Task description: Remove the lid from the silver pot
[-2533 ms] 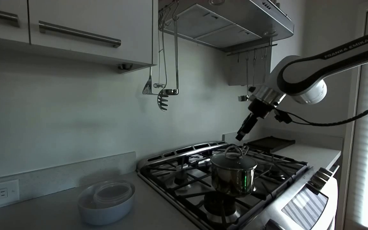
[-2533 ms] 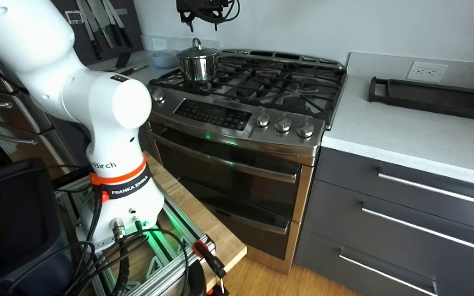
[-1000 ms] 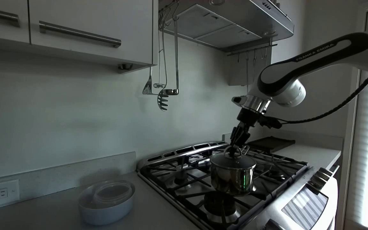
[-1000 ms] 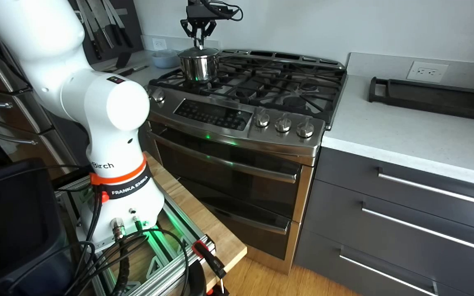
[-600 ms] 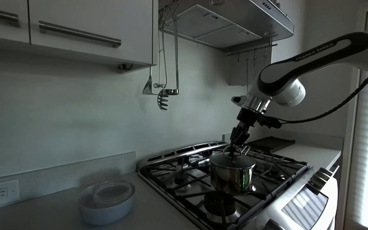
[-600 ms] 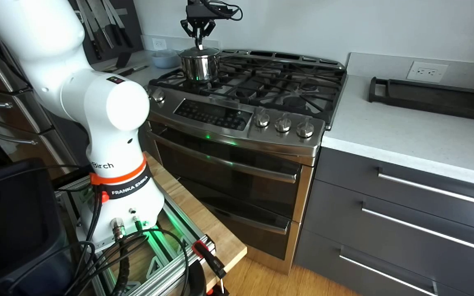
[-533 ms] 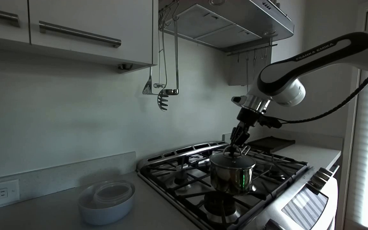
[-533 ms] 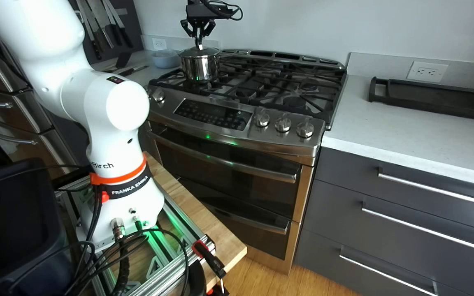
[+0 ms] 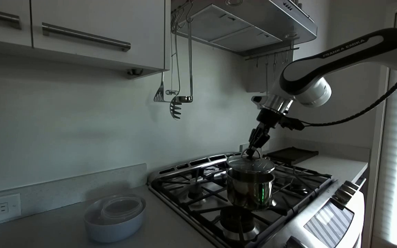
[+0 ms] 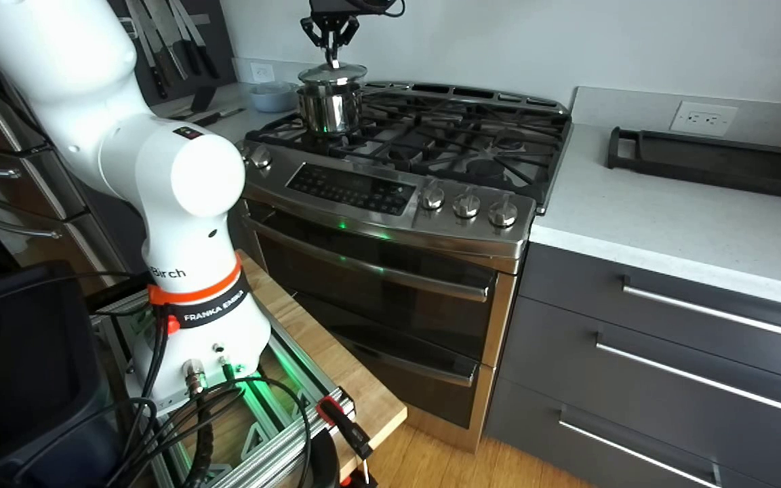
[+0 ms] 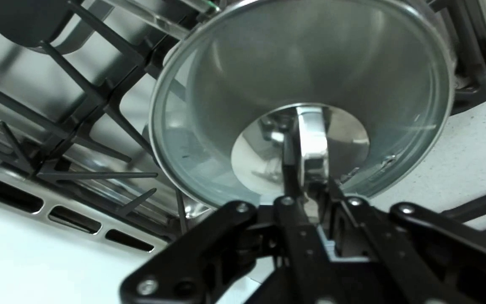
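Pot (image 9: 249, 191) is glossy metal, lid (image 11: 304, 90) smooth clear glass w/ shiny metal handle (image 11: 314, 145), fingers (image 11: 297, 226) matt, poss. plastic (blurry).

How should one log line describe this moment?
gripper: closed on lid handle | lid: held above silver pot | silver pot: on stove

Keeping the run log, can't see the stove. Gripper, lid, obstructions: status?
Gripper shut on handle of lid. Lid above silver pot, not touching it. Range hood higher up; might limit a tall lift.
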